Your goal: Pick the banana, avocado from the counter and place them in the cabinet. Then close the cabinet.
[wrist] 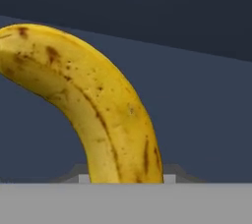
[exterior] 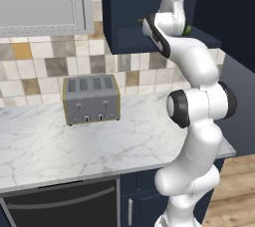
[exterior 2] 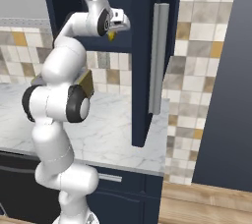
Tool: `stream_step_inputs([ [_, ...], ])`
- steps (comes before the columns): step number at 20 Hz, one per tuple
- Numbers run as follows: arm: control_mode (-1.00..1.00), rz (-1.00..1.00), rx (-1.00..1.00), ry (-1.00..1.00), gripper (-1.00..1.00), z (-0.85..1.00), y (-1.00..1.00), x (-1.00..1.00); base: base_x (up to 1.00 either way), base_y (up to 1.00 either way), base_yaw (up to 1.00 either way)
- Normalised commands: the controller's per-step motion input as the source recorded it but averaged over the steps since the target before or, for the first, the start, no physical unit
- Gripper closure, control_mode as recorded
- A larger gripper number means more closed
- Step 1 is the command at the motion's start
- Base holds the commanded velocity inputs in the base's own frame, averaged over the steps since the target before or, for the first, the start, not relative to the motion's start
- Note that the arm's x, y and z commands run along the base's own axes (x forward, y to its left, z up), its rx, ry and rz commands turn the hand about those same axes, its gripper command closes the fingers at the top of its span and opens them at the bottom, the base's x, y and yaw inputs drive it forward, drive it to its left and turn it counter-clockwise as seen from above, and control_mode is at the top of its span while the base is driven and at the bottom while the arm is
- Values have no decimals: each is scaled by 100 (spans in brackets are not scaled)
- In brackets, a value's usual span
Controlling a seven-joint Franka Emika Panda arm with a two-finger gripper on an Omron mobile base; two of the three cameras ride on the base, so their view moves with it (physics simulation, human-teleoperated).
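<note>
Hand view: I've got the gripper [exterior 2: 116,30] clamped on the banana [wrist: 88,105], raised inside the open cabinet [exterior 2: 142,2] so it can go on the shelf.

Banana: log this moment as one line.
gripper: shut on banana | location: inside open cabinet | avocado: in cabinet | door: open

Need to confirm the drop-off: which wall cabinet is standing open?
The dark navy cabinet, its door swung out; the light grey framed cabinet is shut.
</note>
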Motion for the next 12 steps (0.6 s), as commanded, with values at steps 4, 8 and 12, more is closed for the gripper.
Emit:
stream_step_inputs([
  [4, -100, 12, 0, -26, 100, -40, 1, 69, 0, 0, 0],
  [8, -100, 13, 0, -36, 100, -50, 8, 58, 0, 0, 0],
  [12, -100, 8, 0, -25, -100, -34, 13, 61, 0, 0, 0],
])
